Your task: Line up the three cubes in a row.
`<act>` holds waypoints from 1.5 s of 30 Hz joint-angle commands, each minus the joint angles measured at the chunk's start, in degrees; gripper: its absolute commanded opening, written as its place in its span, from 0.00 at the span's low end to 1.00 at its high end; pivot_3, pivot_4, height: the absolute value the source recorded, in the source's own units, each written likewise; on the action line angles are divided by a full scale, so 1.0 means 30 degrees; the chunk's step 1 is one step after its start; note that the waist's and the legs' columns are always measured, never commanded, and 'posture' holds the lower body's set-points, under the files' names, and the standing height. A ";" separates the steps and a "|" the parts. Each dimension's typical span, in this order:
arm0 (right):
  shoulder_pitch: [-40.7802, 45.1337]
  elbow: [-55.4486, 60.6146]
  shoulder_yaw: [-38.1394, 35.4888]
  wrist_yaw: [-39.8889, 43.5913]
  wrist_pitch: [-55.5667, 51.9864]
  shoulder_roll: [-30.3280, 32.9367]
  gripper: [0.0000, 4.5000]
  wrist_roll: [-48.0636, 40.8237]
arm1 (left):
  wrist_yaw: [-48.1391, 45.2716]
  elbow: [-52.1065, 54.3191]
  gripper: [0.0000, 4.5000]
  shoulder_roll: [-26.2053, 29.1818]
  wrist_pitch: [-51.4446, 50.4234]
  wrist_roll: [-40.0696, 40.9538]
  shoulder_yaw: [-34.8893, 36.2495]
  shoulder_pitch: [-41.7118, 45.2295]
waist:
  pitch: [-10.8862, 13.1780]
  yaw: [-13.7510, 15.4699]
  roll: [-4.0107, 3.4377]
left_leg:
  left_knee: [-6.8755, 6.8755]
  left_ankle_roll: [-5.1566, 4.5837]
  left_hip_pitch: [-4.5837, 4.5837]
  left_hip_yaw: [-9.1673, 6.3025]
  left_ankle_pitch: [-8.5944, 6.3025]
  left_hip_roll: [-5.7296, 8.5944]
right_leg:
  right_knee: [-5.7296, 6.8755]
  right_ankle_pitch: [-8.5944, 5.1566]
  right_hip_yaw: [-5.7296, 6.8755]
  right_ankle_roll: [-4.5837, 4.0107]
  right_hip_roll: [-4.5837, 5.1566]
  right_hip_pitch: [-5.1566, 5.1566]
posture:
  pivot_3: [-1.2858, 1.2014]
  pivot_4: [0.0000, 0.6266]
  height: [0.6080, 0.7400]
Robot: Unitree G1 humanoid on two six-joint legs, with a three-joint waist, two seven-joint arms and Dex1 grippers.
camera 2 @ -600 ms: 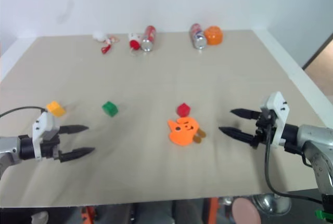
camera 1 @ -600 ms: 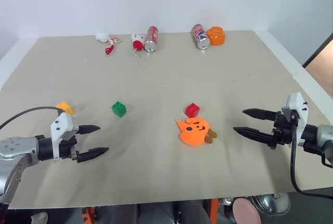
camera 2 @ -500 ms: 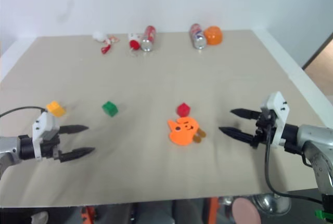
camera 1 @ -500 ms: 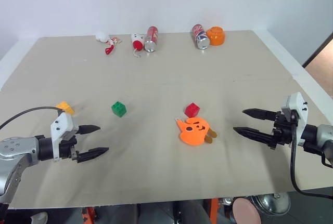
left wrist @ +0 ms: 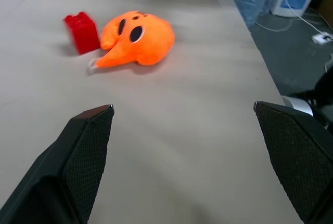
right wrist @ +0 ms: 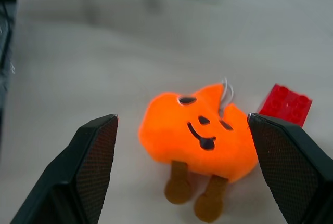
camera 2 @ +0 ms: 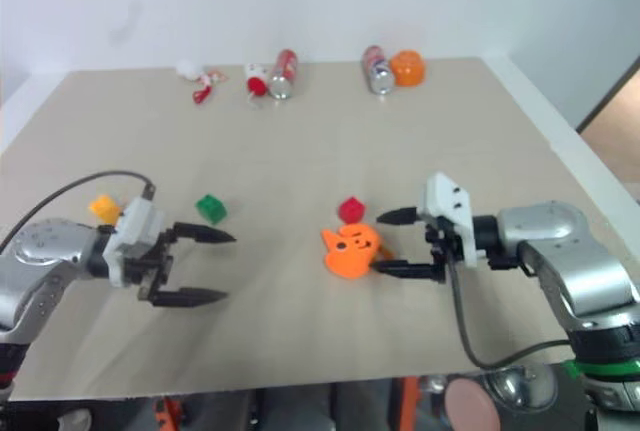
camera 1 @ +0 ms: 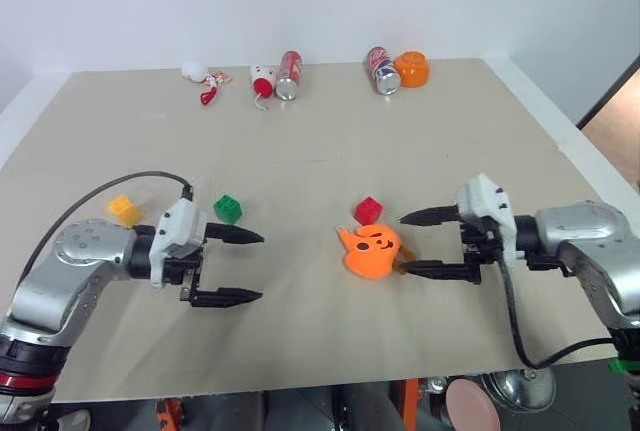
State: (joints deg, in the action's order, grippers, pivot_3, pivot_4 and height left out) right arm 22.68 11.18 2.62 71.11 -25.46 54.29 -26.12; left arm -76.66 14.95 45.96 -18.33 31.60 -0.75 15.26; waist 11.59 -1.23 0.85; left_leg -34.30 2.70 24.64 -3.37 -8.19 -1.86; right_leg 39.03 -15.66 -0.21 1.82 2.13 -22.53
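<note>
Sitting apart: studded red cube [camera 1: 368,210], green cube [camera 1: 228,209], yellow-orange cube [camera 1: 123,210].

An orange cartoon-faced plush toy [camera 1: 372,251] lies centre-right on the beige table [camera 1: 330,131]. Along the top: two cans [camera 1: 289,75] [camera 1: 382,71], an orange bowl [camera 1: 412,69], small red-and-white toys [camera 1: 205,81].

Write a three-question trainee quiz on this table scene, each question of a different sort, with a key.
1. True or false: the red cube lies beside the orange toy.
2. Which cube lies nearest the left gripper? A red, B green, C yellow
3. Fill in: both grippers' jaws are ____.

Key: 1 true. 2 B, the green cube; the yellow cube lies behind the arm. 3 open; the right gripper faces the toy.
</note>
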 commanded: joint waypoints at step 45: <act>0.6672 -1.4972 -0.1235 -0.5549 0.7524 0.1282 0.08 0.8224 | 0.5579 -0.3365 1.00 -0.6440 0.2726 -0.4618 -0.2902 0.3150 | -0.0015 -0.0213 0.0050 | -0.0115 -0.0004 -0.0013 0.0263 0.0010 -0.0234 | -0.0012 0.0279 -0.0350 -0.0031 -0.0280 -0.0133 | 0.52 0.24 1.00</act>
State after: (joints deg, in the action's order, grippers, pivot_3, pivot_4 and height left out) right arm 41.51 -29.71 -0.88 60.21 -5.58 59.23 -4.58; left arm -60.44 4.31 26.75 -9.93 17.91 -9.26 24.01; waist 11.54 -1.87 1.00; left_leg -34.61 2.69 24.58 -2.55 -8.16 -2.58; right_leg 39.00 -14.80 -1.30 1.72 1.26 -22.94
